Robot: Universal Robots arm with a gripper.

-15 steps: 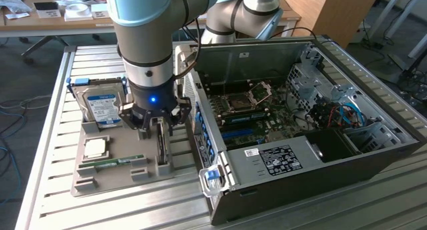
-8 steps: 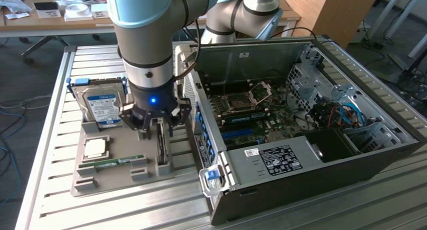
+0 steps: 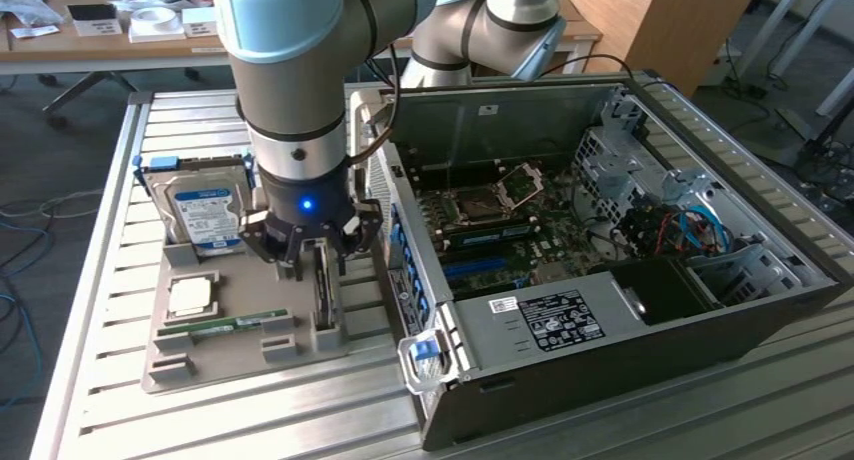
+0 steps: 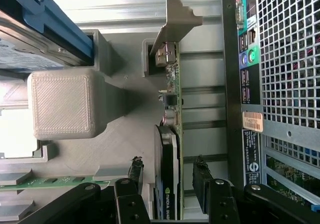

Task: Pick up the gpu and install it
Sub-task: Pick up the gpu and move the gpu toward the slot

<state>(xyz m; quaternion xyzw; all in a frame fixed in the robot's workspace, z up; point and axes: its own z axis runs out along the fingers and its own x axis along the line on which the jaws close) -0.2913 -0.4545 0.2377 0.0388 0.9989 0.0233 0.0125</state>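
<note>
Across the ribbed metal table [image 3: 200,420] we see the grey holder [image 3: 220,365], where the gpu [image 4: 169,151] stands on edge in the holder's slot nearest the open computer case [image 3: 641,315], our gripper [image 4: 167,169] straddling it with fingers [image 4: 201,176] spread wide on either side, not clamping it.

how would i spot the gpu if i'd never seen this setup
Beside the open PC case, on the exterior view's left, lies a grey tray of parts. The gpu stands on edge along the tray's case side, under the open gripper. Unlike the hard drive and slim RAM stick, it has a black cooler and silver bracket.
</note>
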